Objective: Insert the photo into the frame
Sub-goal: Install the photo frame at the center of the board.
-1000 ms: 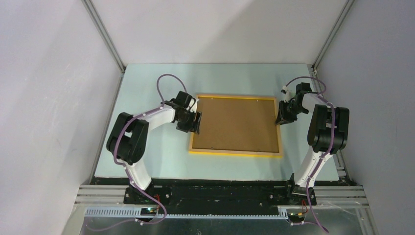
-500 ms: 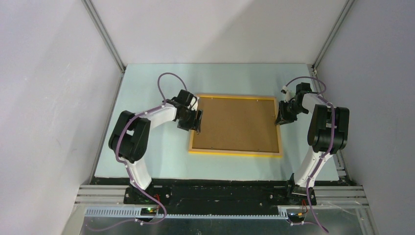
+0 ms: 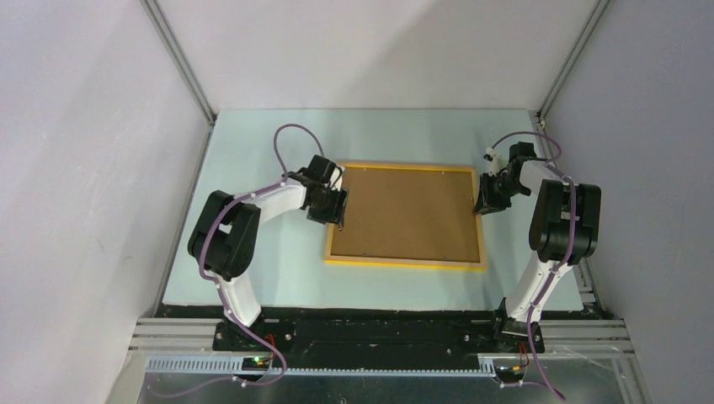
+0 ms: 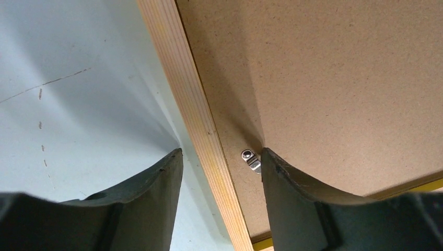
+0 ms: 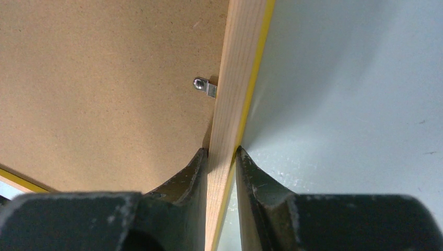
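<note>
The frame (image 3: 404,263) lies flat on the table, back up, with a brown backing board (image 3: 408,215) filling it. The photo is hidden. My left gripper (image 3: 337,210) is open and straddles the frame's left rail (image 4: 183,78): one finger stands over the table, the other over the board beside a small metal turn clip (image 4: 251,159). In the left wrist view the gripper (image 4: 220,154) touches nothing that I can see. My right gripper (image 3: 483,202) is shut on the frame's right rail (image 5: 235,63), its fingers (image 5: 196,167) pinching the wood from both sides. Another clip (image 5: 205,86) sits just beyond them.
The pale blue-green table top (image 3: 269,252) is ringed by grey walls and metal posts (image 3: 181,63). Both arm bases are bolted at the near edge (image 3: 379,332). The frame's yellow outer edge (image 5: 256,68) faces bare table on the right.
My left gripper has edged slightly right over the frame's left rail and its jaws have narrowed a little. The right arm and the frame have not moved.
</note>
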### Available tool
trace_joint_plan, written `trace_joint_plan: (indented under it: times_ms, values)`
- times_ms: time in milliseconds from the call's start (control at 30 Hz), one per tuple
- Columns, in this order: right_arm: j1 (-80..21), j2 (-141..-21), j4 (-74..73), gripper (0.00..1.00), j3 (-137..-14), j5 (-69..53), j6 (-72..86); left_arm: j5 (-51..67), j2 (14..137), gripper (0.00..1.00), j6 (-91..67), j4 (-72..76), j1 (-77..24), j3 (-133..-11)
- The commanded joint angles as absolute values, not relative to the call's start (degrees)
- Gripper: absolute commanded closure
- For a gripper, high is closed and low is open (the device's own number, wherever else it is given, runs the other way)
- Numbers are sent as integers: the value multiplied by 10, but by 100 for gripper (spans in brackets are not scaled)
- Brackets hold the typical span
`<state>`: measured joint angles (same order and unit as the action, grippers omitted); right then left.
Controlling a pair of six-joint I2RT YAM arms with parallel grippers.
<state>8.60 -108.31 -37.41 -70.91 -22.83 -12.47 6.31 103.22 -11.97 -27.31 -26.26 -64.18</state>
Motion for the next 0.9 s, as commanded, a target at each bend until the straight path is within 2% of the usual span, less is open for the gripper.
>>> trace_joint_plan:
  times_ms: [0,433,867]
  values:
    - [85,-1075,-350,100,-706,-231,-129,49,1039,40,-111,-261,-274,-622]
    - [90,-1075,-348,100,-706,-231,-131,67,1004,50,-81,-263,-276,-607]
    - [91,-1073,-348,100,-706,-231,-130,82,989,53,-66,-271,-276,-605]
